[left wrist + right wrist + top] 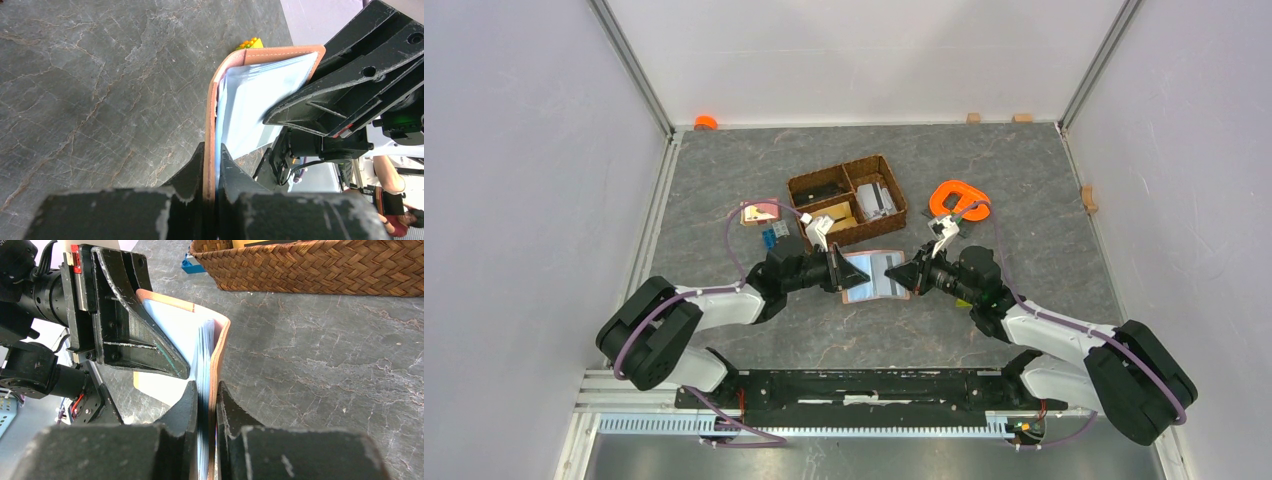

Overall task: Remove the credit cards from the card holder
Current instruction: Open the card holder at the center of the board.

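Observation:
The reddish-brown card holder [874, 275] is held open just above the table, between the two grippers. My left gripper [854, 272] is shut on its left edge; in the left wrist view the gripper [212, 147] pinches the brown cover [211, 115] with a pale sleeve. My right gripper [904, 278] is shut on the opposite edge; in the right wrist view the gripper [206, 386] clamps the cover [220, 347] and a stack of pale blue sleeves. I cannot tell any credit cards apart inside the sleeves. Flat grey-white cards [876, 197] lie in the basket's right compartment.
A divided woven basket [848, 199] stands just behind the holder, close in the right wrist view [320, 265]. A pink-and-tan flat piece [759, 213] and a blue block [769, 237] lie left of it. An orange ring-shaped object [959, 198] lies at the right.

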Motion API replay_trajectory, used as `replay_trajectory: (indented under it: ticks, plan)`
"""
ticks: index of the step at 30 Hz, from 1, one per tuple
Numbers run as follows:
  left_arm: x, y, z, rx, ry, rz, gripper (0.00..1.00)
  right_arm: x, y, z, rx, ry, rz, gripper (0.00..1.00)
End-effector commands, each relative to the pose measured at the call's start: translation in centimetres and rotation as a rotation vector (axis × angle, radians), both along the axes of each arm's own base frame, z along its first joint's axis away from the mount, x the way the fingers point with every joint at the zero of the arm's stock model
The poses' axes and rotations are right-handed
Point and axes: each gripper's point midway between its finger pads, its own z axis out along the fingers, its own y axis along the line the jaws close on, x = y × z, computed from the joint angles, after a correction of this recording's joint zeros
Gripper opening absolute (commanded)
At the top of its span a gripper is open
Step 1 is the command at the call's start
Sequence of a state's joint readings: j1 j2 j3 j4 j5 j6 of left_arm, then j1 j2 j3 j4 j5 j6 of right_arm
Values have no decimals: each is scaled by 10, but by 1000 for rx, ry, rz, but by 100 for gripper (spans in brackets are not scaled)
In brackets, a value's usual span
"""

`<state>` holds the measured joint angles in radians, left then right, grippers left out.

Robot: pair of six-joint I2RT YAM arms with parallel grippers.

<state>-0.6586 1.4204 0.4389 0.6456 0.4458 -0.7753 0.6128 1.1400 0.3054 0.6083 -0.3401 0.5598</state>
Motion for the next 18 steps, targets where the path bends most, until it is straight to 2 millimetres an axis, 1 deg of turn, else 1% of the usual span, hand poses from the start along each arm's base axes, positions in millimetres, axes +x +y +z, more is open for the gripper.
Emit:
replay_trajectory:
  ticks: [1, 2, 3, 6, 9, 12, 15, 17, 18]
  plan:
    - [9, -4, 23, -36, -79, 3, 2, 4, 3, 15, 26, -57, 8, 5]
    - [9, -4, 22, -34, -76, 3, 2, 4, 2, 13, 20, -54, 5, 5]
    - [9, -5, 22, -35, -75, -4, 2, 4, 2, 11, 12, -56, 6, 0]
    - [7, -6, 23, -52, -81, -9, 2, 6, -2, 6, -9, -67, -14, 0]
    - [9, -4, 21, -47, -84, 9, 2, 14, -11, 2, -30, -83, -80, 0]
    - [12, -1, 19, -35, -84, 32, 2, 17, -12, 2, -29, -69, -104, 0]
    - [18, 2, 16, -13, -85, 70, 2, 21, -13, -6, -58, -54, -133, 0]
    - [29, 7, 9, 15, -31, 154, 2, 22, -12, -8, -55, -54, -135, 0]
    - [32, 7, 8, 13, -2, 177, 2, 22, -12, -8, -56, -52, -135, 0]
